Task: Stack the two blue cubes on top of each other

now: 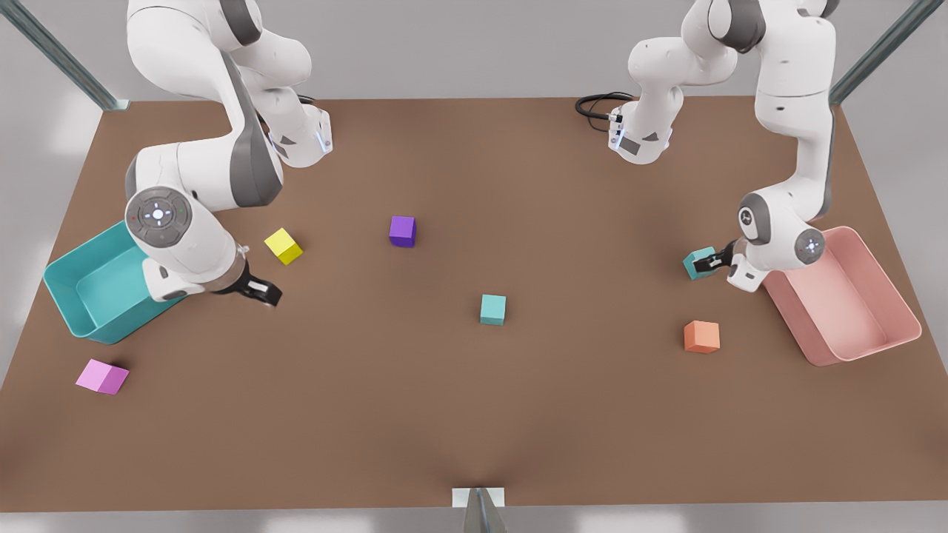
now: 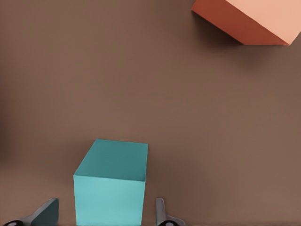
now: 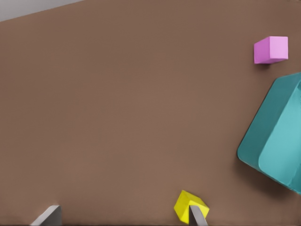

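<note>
Two small teal cubes are on record: one (image 1: 492, 309) sits flat on the brown desk (image 1: 474, 414) near its centre, well apart from everything else; the other (image 1: 698, 263) is between the fingers of the left gripper (image 1: 709, 261), near the desk's edge on the front view's right, just beside the pink bin (image 1: 889, 296). Both have plain matte faces and match the other cubes in size. In the left wrist view that cube (image 2: 110, 186) sits between two fingers (image 2: 44, 213) with a visible gap on each side, so the jaws are spread around it and not closed on its faces; whether it rests on the desk cannot be told. An orange cube (image 1: 701, 337) lies near it, toward the front edge, clear of the gripper. The right gripper (image 1: 261, 291) hangs well above the desk on the front view's left, just beside the teal bin (image 1: 67, 285), jaws spread wide and holding nothing. A yellow cube (image 1: 283, 246) lies just beside that gripper, a purple cube (image 1: 402, 231) toward the desk's middle, and a pink cube (image 1: 102, 377) near the front corner beyond the teal bin. Nothing lies between the two teal cubes.
</note>
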You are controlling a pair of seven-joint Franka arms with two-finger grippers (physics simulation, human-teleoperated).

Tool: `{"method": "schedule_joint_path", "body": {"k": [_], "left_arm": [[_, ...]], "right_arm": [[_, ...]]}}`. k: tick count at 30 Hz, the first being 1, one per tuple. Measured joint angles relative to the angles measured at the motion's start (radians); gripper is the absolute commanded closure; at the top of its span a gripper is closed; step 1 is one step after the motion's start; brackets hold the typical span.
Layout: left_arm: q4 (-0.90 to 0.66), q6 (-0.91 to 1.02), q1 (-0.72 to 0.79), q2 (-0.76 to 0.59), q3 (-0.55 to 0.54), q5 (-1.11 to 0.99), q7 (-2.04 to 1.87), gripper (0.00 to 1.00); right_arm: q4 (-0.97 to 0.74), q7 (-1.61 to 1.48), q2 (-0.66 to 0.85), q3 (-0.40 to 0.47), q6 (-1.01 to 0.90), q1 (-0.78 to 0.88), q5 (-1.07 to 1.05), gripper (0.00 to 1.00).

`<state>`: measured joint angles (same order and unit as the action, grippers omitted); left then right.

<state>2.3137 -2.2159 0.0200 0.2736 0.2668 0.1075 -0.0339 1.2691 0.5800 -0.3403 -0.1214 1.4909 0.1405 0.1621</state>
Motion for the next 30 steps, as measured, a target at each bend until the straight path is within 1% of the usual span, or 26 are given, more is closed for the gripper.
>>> {"method": "schedule_joint_path", "body": {"k": [8,9,10,11,12,14,16,19,21,22,23,25,26,27,28,30], "left_arm": [[0.008,-0.029,-0.003,0.080,0.000,0.001,0.034,0.00],[0.009,-0.031,-0.003,0.085,0.000,0.001,0.038,0.04],[0.010,-0.032,-0.002,0.088,0.000,-0.001,0.038,0.27],[0.012,-0.033,-0.002,0.089,0.000,-0.007,0.036,0.33],[0.013,-0.034,-0.002,0.089,0.000,-0.011,0.034,0.35],[0.013,-0.034,-0.001,0.083,0.000,-0.011,0.035,0.35],[0.008,-0.024,0.001,0.049,-0.001,-0.009,0.042,0.35],[-0.043,0.022,0.002,0.005,0.000,-0.011,0.056,0.35],[-0.122,0.086,0.020,-0.014,0.000,-0.019,0.063,0.35],[-0.204,0.135,0.042,-0.013,-0.015,-0.026,0.062,0.35],[-0.289,0.184,0.054,-0.012,-0.057,-0.031,0.058,0.35],[-0.451,0.263,0.071,0.013,-0.209,-0.038,0.037,0.34],[-0.537,0.293,0.097,0.052,-0.292,-0.040,0.015,0.34],[-0.614,0.319,0.139,0.097,-0.346,-0.041,-0.009,0.34],[-0.693,0.341,0.190,0.154,-0.375,-0.043,-0.038,0.34],[-0.855,0.374,0.306,0.285,-0.397,-0.045,-0.109,0.34]], "right_arm": [[0.000,-0.145,0.000,0.000,-0.040,-0.004,0.001,0.00],[0.000,-0.159,0.000,0.000,-0.042,-0.004,0.001,0.00],[0.000,-0.173,0.000,0.000,-0.044,-0.004,0.001,0.00],[-0.001,-0.185,0.000,0.000,-0.046,-0.004,0.001,0.00],[-0.001,-0.197,0.000,0.001,-0.047,-0.004,0.001,0.00],[0.001,-0.220,0.000,0.002,-0.049,-0.004,0.002,0.00],[0.000,-0.240,0.000,0.002,-0.051,-0.004,0.002,0.00],[0.000,-0.267,0.000,0.002,-0.052,-0.004,0.002,0.00],[0.000,-0.283,0.000,0.002,-0.053,-0.004,0.002,0.00],[0.000,-0.290,0.000,0.002,-0.053,-0.004,0.002,0.00],[0.000,-0.297,0.000,0.002,-0.054,-0.004,0.002,0.00],[0.000,-0.309,0.000,0.002,-0.054,-0.004,0.002,0.00],[0.000,-0.315,0.000,0.002,-0.054,-0.005,0.002,0.00],[0.000,-0.321,0.000,0.002,-0.054,-0.005,0.002,0.00],[0.000,-0.326,0.000,0.002,-0.054,-0.005,0.002,0.00],[0.000,-0.336,0.000,0.002,-0.054,-0.005,0.002,0.00]]}}
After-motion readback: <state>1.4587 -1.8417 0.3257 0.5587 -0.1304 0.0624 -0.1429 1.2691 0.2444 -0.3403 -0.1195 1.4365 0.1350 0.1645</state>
